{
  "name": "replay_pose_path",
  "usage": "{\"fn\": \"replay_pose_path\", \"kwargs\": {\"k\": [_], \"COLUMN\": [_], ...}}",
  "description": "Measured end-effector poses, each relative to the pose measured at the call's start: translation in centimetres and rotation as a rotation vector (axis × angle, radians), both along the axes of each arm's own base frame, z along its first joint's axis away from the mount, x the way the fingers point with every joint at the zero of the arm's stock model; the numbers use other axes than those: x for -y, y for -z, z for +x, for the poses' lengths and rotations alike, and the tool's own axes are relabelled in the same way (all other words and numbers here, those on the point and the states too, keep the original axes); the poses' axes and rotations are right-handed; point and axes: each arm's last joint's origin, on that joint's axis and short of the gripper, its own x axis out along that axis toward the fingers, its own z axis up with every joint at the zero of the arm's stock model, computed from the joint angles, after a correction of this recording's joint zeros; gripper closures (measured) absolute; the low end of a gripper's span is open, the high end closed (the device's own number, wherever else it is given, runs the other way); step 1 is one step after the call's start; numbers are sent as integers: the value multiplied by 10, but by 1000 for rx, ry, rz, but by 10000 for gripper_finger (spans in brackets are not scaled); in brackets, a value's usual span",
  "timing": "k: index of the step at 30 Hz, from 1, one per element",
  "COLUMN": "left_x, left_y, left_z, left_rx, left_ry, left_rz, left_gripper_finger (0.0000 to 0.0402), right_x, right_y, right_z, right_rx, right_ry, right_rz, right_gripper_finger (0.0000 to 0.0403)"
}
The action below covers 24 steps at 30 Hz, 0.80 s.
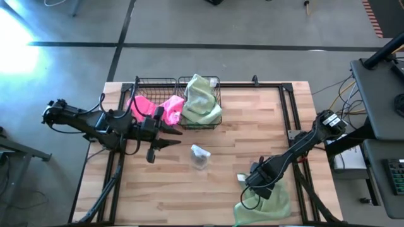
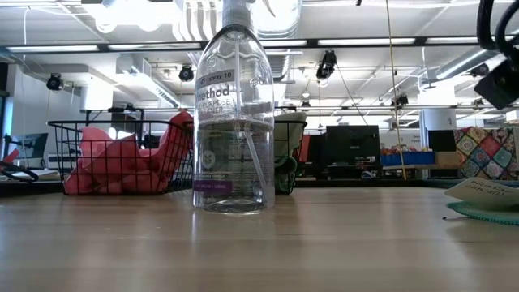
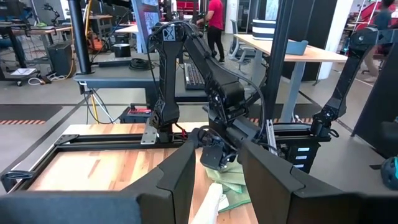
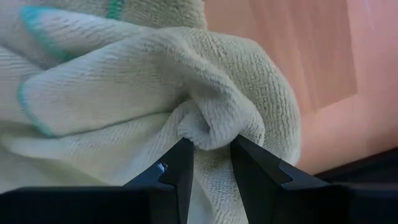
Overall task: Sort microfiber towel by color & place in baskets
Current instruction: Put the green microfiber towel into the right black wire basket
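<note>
A pale sage green towel [image 1: 270, 202] lies bunched at the table's near right corner, also seen in the low view [image 2: 486, 203]. My right gripper [image 1: 252, 185] is down on its left part, part open over it [image 4: 210, 155]. My left gripper [image 1: 165, 144] hovers open [image 3: 217, 171] in front of the left basket, pointing toward the table's right and holding nothing. Two black wire baskets stand side by side at the far edge. The left basket [image 1: 140, 84] holds hot pink towels [image 1: 154, 106]. The right basket [image 1: 218, 85] holds green towels [image 1: 202, 101]. My right gripper has a raised fold of the green towel [image 4: 208, 127] at its two parted fingertips [image 4: 180, 168], not yet closed on it, several layers bunched together. The fingers come from above, slanting down from the table's right side. The rest of the towel spreads below and beside the fingers on the table [image 1: 278, 205].
A clear spray bottle [image 2: 233, 113] stands mid-table [image 1: 201, 156], between my two grippers and in front of the baskets. A black tube frame [image 1: 287, 107] runs along the table's far and right sides. Bare wood [image 1: 252, 126] lies between the bottle and the right arm.
</note>
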Motion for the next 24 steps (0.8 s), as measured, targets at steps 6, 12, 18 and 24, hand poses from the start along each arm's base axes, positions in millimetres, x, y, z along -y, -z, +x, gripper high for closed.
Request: {"fn": "replay_pose_path", "kwargs": {"k": [6,12,18,24], "left_x": [0,0,0,0], "left_y": [0,0,0,0], "left_z": [0,0,0,0], "left_rx": [0,0,0,0], "left_ry": [0,0,-3,-7], "left_rz": [0,0,1,2], "left_gripper_finger": [286,286,286,286], "right_x": [3,2,3,3], "right_y": [15,25,28,28], "right_z": [-4,-4,-4,-4], "right_rx": [15,63,68,68], "right_ry": [0,1,23,24], "right_rz": [15,52,49,47], "right_gripper_finger": [300,302,325,371]}}
